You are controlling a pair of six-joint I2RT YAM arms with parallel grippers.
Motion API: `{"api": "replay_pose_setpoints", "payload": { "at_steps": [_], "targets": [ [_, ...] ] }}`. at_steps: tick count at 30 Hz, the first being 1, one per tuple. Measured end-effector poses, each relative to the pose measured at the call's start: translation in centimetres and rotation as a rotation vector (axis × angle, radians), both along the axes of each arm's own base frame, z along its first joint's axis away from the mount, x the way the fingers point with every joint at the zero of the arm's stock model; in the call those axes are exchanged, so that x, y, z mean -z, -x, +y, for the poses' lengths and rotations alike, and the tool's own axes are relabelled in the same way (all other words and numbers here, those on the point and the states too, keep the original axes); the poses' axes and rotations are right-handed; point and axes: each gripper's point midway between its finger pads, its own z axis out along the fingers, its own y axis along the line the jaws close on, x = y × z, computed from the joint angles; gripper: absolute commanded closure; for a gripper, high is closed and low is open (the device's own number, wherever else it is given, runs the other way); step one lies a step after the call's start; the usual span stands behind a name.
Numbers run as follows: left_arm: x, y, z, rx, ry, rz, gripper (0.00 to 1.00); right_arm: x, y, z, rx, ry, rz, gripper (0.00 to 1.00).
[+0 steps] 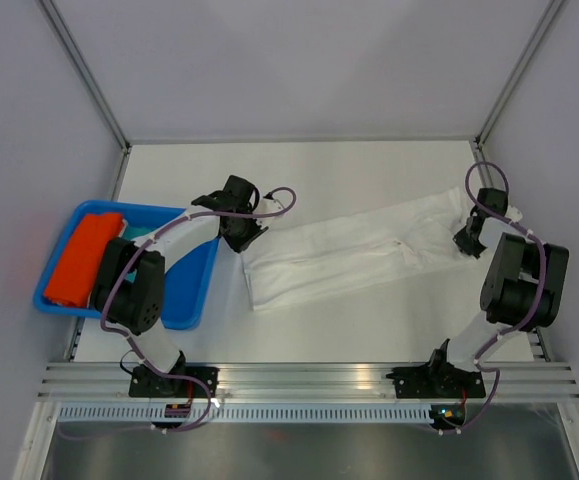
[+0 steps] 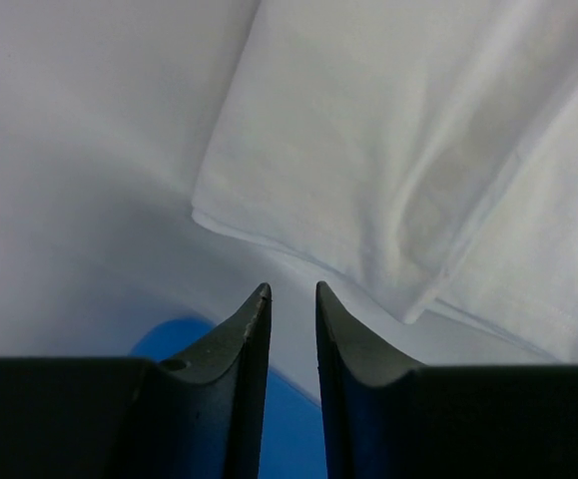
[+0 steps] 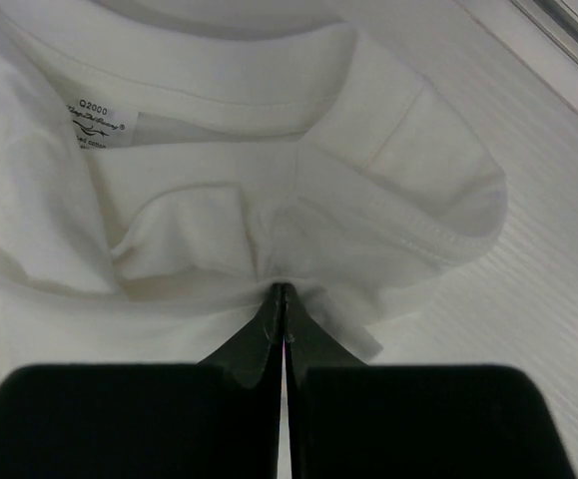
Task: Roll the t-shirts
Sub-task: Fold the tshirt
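right tool is closed tight on a thin pinch of the white t-shirt by its collar, at the right of the counter. shirt lies folded long, stretching left twd the blue tray, where an orange tee sits. left tool hovers just short of the hem corner, jaws a bit apart, holding nothing. risk: pinch is so thin the cloth could slip out under a pull, or a one-sided tug skews the fold & the roll goes crooked.

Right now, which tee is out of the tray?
The white tee: it lies folded long on the table, with the right gripper shut on it. The orange tee and teal tee sit in the blue tray.
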Motion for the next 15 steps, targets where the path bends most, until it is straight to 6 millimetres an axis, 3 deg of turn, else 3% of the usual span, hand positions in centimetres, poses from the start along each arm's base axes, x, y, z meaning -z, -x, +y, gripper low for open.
{"api": "replay_pose_setpoints", "payload": {
  "at_steps": [3,8,15],
  "targets": [
    [0.0,0.1,0.3,-0.005,-0.012,0.004,0.70,-0.1,-3.4,0.6,-0.060,0.032,0.012,1.00],
    [0.0,0.0,0.5,-0.012,-0.030,0.012,0.69,-0.3,-10.7,2.5,-0.187,0.046,0.024,1.00],
    [2.3,-0.5,1.0,-0.028,-0.095,0.062,0.65,-0.8,-21.1,3.9,-0.373,0.049,0.019,0.97]
  ]
}}
